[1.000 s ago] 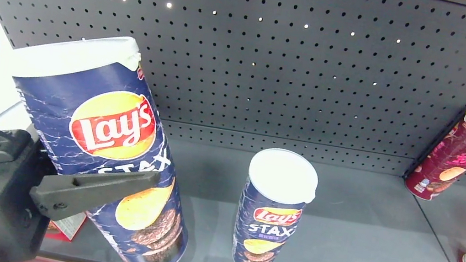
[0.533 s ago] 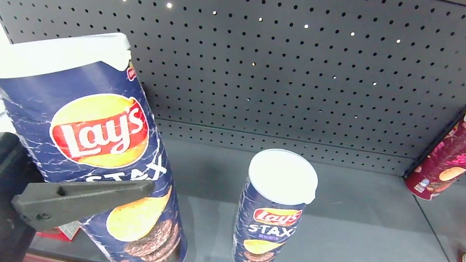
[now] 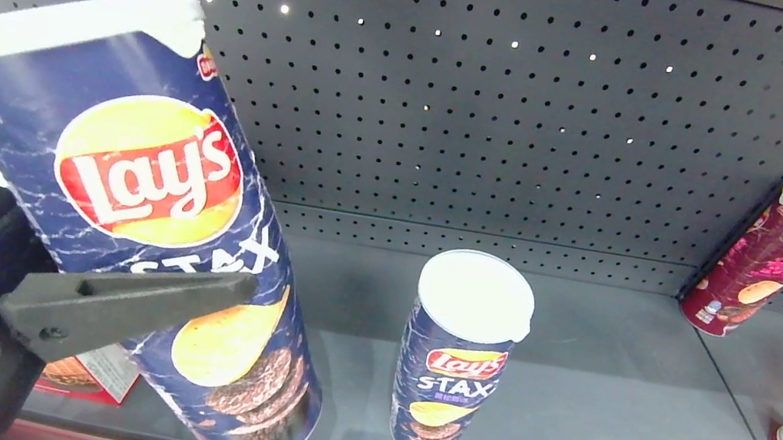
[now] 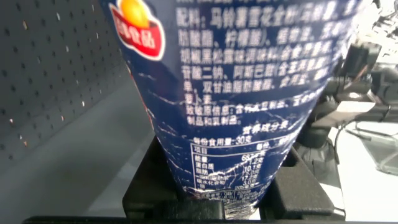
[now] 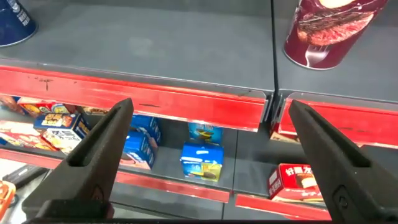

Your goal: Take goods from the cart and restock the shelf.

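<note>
Navy chip can, tilted and clamped mid-body in the left gripper, looks light, stiff, slick and dentable, so squeeze the middle gently.

printed logos on held can, standing can

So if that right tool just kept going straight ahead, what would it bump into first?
Probably the shelf's red front strip, dead ahead of the open right tool. Depth is unclear; aimed slightly lower, it would reach the blue boxes underneath.
</note>
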### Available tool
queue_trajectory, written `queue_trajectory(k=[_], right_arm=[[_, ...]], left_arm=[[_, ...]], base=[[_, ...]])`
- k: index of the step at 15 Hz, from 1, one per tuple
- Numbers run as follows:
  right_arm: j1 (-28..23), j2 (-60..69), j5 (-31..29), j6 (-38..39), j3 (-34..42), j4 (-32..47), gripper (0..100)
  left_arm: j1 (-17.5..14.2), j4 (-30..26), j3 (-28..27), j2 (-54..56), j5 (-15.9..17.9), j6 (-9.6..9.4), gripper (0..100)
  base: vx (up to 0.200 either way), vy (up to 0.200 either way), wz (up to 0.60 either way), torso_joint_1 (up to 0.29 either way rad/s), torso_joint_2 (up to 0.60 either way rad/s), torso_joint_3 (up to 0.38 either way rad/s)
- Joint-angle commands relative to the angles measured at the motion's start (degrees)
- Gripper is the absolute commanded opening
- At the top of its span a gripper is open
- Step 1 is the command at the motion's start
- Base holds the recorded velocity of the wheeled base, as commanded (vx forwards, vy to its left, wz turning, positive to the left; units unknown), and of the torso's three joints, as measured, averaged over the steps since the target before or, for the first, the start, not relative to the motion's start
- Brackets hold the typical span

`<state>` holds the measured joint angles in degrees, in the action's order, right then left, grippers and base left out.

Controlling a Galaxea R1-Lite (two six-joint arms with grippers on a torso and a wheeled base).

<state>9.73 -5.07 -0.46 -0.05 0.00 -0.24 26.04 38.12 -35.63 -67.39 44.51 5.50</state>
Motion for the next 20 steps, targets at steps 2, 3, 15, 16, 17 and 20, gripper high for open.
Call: queue_trajectory(k=[2, 3, 15, 16, 17, 20], right_arm=[[0.03, -0.38, 0.02, -0.04, 0.00, -0.02, 100], [0.03, -0.38, 0.02, -0.04, 0.00, -0.02, 100], [0.03, -0.38, -0.06, 0.05, 0.00, -0.02, 100], [0.03, -0.38, 0.02, 0.05, 0.00, -0.02, 100], [0.03, -0.38, 0.02, -0.04, 0.00, -0.02, 100], [0.03, -0.38, 0.02, 0.05, 0.00, -0.02, 100]], left_arm=[[-0.20, -0.06, -3.83, -3.71, 0.05, 1.53, 0], [-0.20, -0.06, -4.09, -4.42, 0.05, 2.32, 0], [-2.84, 0.11, -13.23, -21.03, -4.34, -8.05, 0], [-2.84, 0.02, -15.08, -22.96, -4.43, -9.01, 0], [-3.45, -0.06, -16.31, -25.42, -4.52, -12.27, 0], [-2.84, -0.06, -18.51, -29.11, -5.84, -16.66, 0]], base=[[0.000, 0.000, 0.00, 0.000, 0.00, 0.000], [0.000, 0.000, 0.00, 0.000, 0.00, 0.000], [0.000, 0.000, 0.00, 0.000, 0.00, 0.000], [0.000, 0.000, 0.00, 0.000, 0.00, 0.000], [0.000, 0.000, 0.00, 0.000, 0.00, 0.000], [0.000, 0.000, 0.00, 0.000, 0.00, 0.000]])
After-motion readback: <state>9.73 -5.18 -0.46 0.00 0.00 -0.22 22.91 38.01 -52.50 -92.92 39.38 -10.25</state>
